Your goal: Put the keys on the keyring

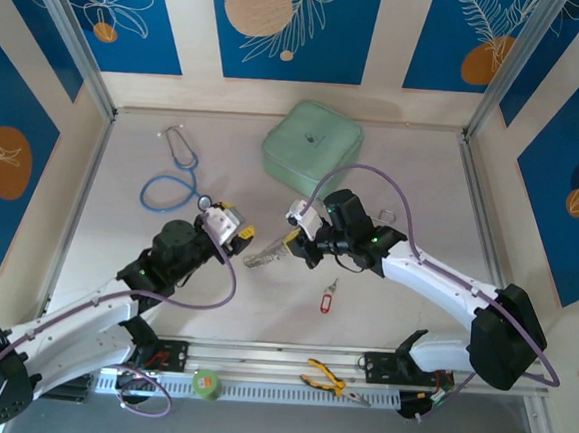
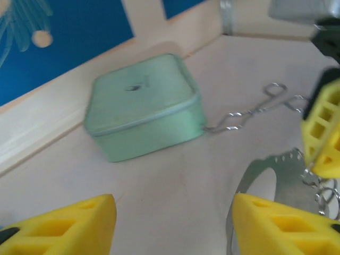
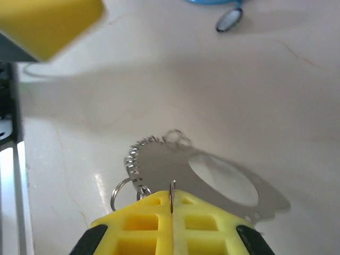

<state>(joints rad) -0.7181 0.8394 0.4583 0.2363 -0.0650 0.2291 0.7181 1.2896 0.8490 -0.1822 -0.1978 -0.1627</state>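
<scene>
apparently right gripper (image 3: 171, 202) pins keyring (image 3: 139, 154) over bare table (image 3: 255, 95).

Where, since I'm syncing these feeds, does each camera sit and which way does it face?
Top external: above and behind the bases, looking down on the table; both arms, left hand and right hand.
Left wrist: on the left arm, facing across the table to the green case; own open yellow fingers at bottom.
Right wrist: on the right arm, looking down at the keyring; own fingers shut on its wire.
Shared: both wrist views catch the keyring and the other hand's finger.
</scene>
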